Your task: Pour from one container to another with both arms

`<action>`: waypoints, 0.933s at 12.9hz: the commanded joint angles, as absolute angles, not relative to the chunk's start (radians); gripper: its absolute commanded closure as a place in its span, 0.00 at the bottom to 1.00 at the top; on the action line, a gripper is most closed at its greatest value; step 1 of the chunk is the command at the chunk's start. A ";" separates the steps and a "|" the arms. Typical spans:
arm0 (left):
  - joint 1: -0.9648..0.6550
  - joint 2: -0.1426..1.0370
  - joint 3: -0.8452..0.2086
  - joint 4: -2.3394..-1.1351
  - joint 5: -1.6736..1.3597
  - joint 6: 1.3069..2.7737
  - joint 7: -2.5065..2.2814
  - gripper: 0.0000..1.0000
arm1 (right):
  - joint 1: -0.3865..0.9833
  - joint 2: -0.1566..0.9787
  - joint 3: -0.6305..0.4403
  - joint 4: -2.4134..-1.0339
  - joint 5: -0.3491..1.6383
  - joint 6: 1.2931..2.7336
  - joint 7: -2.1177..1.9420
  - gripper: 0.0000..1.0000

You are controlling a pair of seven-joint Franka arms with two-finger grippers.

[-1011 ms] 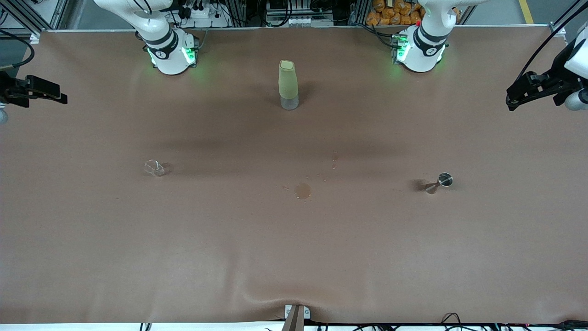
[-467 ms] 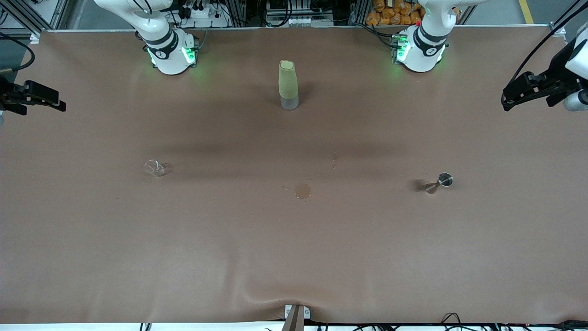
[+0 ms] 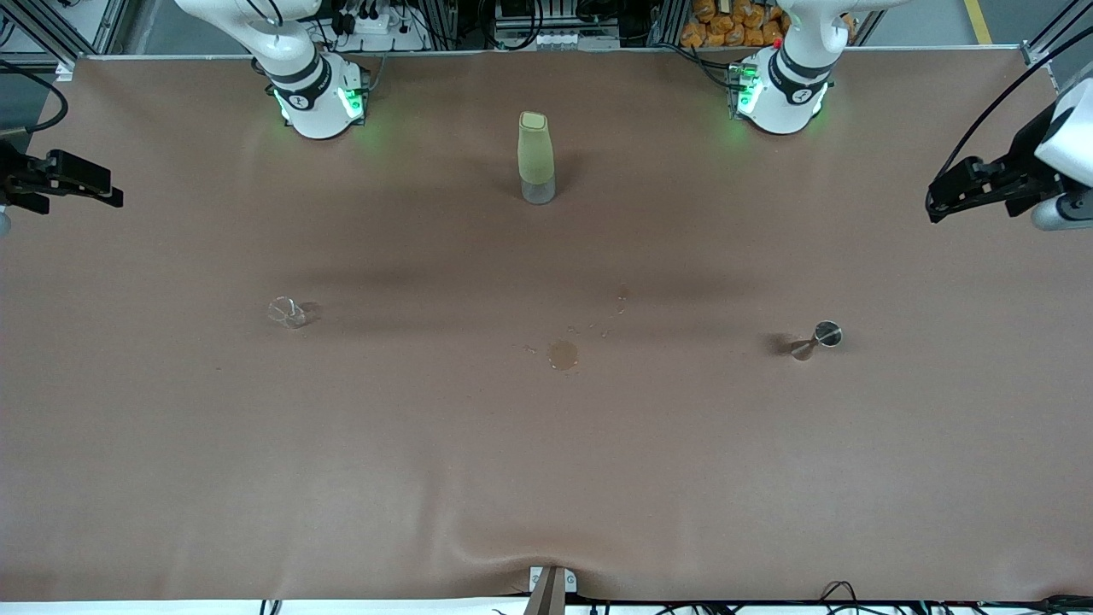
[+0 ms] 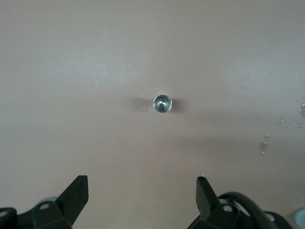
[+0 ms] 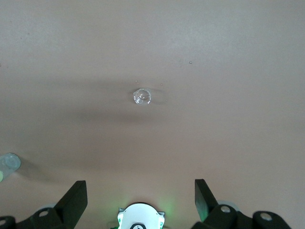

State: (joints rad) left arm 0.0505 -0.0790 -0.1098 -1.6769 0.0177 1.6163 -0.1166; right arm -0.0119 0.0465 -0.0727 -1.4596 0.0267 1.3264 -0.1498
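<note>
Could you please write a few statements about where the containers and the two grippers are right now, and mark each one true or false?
1. The left gripper holds the metal jigger. False: its fingers are open and empty, up in the air at the left arm's end of the table.
2. The clear glass cup stands on the table toward the right arm's end. True.
3. The tall green bottle lies on its side. False: it stands upright between the two arm bases.
4. The right gripper is open and holds nothing. True.
5. A small spill mark lies nearer to the front camera than the tall green bottle. True.
</note>
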 commanded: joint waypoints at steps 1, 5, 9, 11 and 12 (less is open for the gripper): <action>0.028 -0.146 -0.094 -1.761 0.006 1.683 -0.100 0.00 | -0.026 0.040 -0.054 -1.462 0.005 1.330 -0.138 0.00; 0.020 -0.133 -0.094 -1.709 0.006 1.643 -0.097 0.00 | -0.025 0.040 -0.054 -1.463 0.003 1.333 -0.138 0.00; 0.038 -0.127 -0.095 -1.683 0.005 1.603 -0.072 0.00 | -0.025 0.040 -0.054 -1.465 0.003 1.361 -0.137 0.00; 0.037 -0.118 -0.094 -1.648 0.005 1.562 -0.041 0.00 | -0.023 0.040 -0.052 -1.465 0.003 1.379 -0.137 0.00; 0.037 -0.117 -0.094 -1.640 0.005 1.551 -0.041 0.00 | -0.023 0.040 -0.052 -1.465 0.005 1.382 -0.133 0.00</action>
State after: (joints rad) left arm 0.0339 -0.1211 -0.0949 -1.6800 0.0177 1.5956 -0.0644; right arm -0.0119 0.0466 -0.0714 -1.4599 0.0230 1.3699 -0.1497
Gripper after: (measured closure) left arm 0.000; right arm 0.000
